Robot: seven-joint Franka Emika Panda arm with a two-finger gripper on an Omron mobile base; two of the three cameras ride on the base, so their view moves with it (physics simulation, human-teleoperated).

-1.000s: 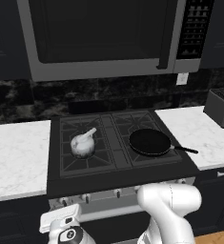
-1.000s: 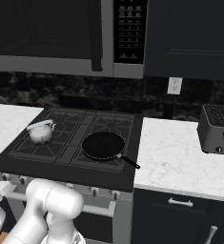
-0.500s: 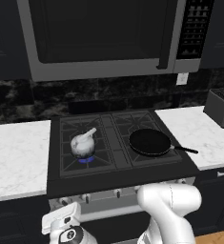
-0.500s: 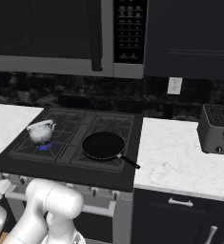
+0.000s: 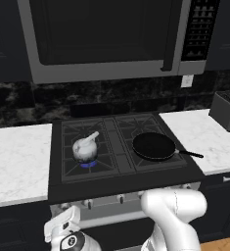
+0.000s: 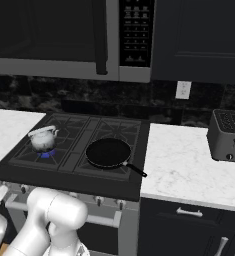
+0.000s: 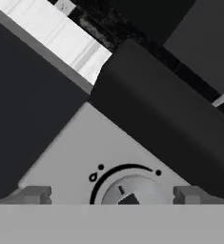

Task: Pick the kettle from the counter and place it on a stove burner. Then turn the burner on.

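The small silvery kettle (image 5: 84,148) (image 6: 43,140) stands upright on the front left stove burner (image 5: 67,166) (image 6: 24,152), and a blue flame ring (image 5: 89,164) glows under it. My gripper (image 7: 112,194) is down at the stove's front panel, open, its two fingertips (image 7: 35,194) standing either side of a round control knob (image 7: 130,192) without holding it. The hand (image 5: 62,228) appears below the stove's left front edge. White marble counter (image 5: 16,157) (image 6: 184,165) runs on both sides of the cooktop.
A flat black frying pan (image 5: 153,146) (image 6: 108,152) sits on the front right burner, handle pointing right. A toaster (image 6: 228,135) stands on the right counter. A microwave (image 5: 102,37) hangs over the stove. More knobs (image 5: 120,198) line the front panel.
A blue flame has come on under the kettle since a second ago. The kettle and the pan have stayed where they were; my hand has turned and shifted slightly.
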